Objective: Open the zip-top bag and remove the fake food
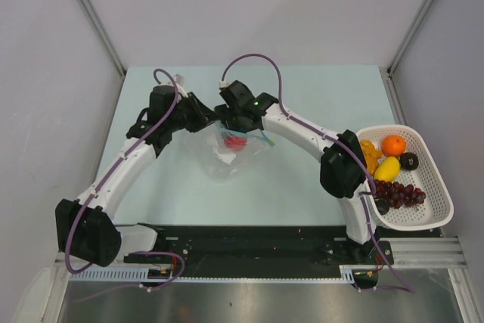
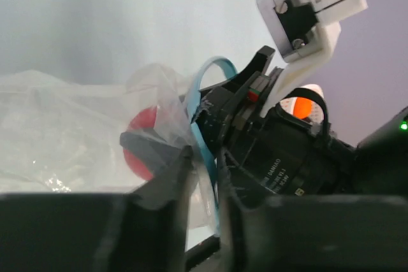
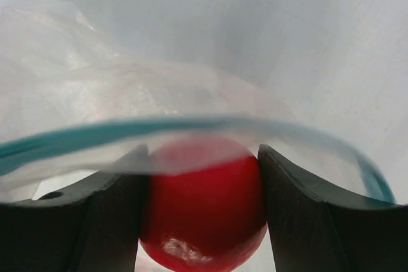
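Bag [image 1: 225,158] on table [image 1: 302,187] centre, between both grippers. Red ball [image 3: 204,214] at its mouth, clamped between right gripper [image 3: 203,164] fingers. Left gripper [image 2: 205,176] nearly closed, pinching bag rim by blue zip strip [image 2: 207,87]. Other toy fruit [image 1: 389,166] in white basket [image 1: 437,187], far right.

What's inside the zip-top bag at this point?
The zip-top bag holds one red ball, clamped by the right gripper just inside the mouth. Crinkled film blurs the rest, so other pieces cannot be ruled out.
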Robot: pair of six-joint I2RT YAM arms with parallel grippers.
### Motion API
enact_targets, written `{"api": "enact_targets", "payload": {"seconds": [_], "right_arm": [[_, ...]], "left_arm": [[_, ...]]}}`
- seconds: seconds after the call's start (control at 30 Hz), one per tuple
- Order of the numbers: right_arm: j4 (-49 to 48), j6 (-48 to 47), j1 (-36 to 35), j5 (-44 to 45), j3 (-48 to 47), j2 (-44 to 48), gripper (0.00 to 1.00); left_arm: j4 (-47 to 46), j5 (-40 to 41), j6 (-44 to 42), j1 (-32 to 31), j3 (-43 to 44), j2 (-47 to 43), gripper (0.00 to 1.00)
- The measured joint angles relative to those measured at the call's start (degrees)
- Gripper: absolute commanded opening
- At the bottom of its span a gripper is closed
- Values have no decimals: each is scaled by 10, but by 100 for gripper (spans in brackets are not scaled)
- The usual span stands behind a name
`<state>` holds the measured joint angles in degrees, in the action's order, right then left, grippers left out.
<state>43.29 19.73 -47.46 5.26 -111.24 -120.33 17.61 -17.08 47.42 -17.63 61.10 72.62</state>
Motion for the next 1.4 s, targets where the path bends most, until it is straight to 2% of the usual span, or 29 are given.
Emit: {"api": "enact_targets", "payload": {"seconds": [0.03,0.17,0.33,0.6,0.83,0.9,0.97,1.1,1.17,1.27,1.37,1.4], "right_arm": [[-2,0,3,1,0,2,22],[-2,5,15,-9,5,3,22],[-14,25,55,-77,31,32,21],[-54,59,101,-167,80,124,21],[-54,70,131,-180,70,200,22],[-37,72,171,-174,73,230,23],[-36,73,230,-162,118,278,24],[16,67,392,-145,238,381,24],[53,54,468,-128,267,406,26],[97,30,537,-83,289,422,30],[120,4,560,-28,311,430,33],[124,-5,564,-9,317,430,33]], "left_arm": [[1,-3,4,2,-1,0,12],[2,5,-16,0,-1,-3,8],[35,37,-57,1,0,-6,0],[63,63,-106,1,9,-5,0],[97,115,-158,6,64,20,0],[106,135,-174,19,84,31,0],[112,155,-189,40,99,40,0],[116,184,-221,87,115,62,0],[116,192,-236,103,121,78,1],[118,199,-256,119,144,121,2],[123,200,-268,128,186,180,8],[125,200,-271,130,202,200,18]]}}
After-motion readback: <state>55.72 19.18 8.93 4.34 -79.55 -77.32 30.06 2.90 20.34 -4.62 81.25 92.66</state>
